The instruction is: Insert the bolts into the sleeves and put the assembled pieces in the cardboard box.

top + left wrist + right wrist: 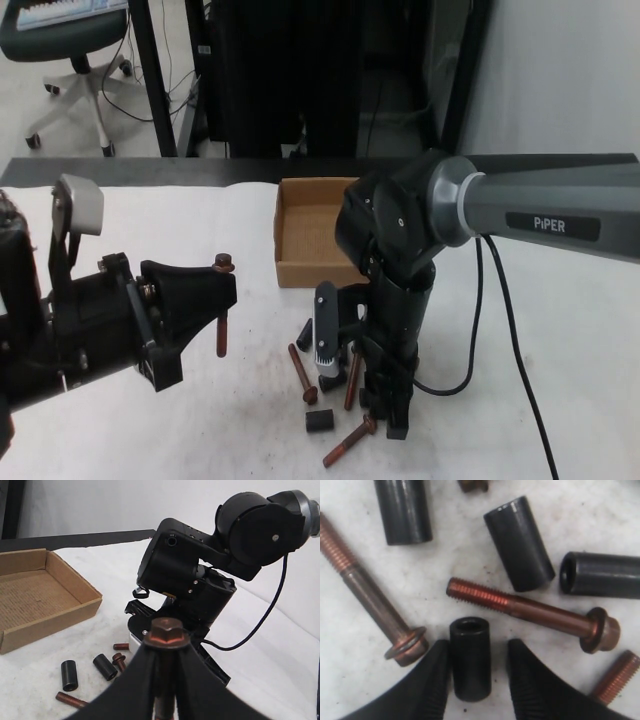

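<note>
My left gripper point(165, 680) is shut on a copper bolt point(166, 632), held upright with its hex head on top, above the bench left of the pile point(222, 330). My right gripper point(479, 645) is open and low over the pile, one finger on each side of a short black sleeve point(470, 657) lying on the bench. Around it lie copper bolts point(530, 611) point(370, 592) and more black sleeves point(519, 542) point(602, 575). The right gripper point(388, 410) stands just in front of the open cardboard box point(310, 235), which has nothing in it.
Loose bolts point(301, 372) point(349, 441) and sleeves point(318, 421) point(304, 334) lie scattered on the white bench cover point(560, 400). A black cable point(510, 330) trails from the right arm. An office chair point(70, 60) and black frame posts stand behind the bench.
</note>
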Robot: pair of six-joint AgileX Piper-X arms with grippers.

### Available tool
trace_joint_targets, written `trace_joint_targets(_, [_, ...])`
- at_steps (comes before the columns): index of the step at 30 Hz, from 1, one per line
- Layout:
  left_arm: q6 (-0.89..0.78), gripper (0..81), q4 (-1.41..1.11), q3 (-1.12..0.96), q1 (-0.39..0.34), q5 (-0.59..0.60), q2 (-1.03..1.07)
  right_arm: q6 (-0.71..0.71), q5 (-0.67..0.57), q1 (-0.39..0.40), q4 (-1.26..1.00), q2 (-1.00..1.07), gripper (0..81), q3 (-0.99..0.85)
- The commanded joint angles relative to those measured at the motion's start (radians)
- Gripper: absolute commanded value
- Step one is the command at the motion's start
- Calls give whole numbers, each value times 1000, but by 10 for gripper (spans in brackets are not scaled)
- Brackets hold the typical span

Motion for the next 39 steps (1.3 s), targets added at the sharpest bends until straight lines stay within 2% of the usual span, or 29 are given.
trace_joint_targets(1, [5,3,-12,-3,-4,8,-13,36,-74,2,-25,15,363,13])
trace_joint_targets(19, [5,3,-12,-3,-4,8,-13,55,-102,2,-48,15,363,13])
trace_joint_targets(28, [5,3,-12,-3,-4,8,-13,55,-45,0,-24,15,363,13])
trace_joint_targets(39, [5,3,-12,-3,-4,8,-13,54,-40,0,-24,15,363,13])
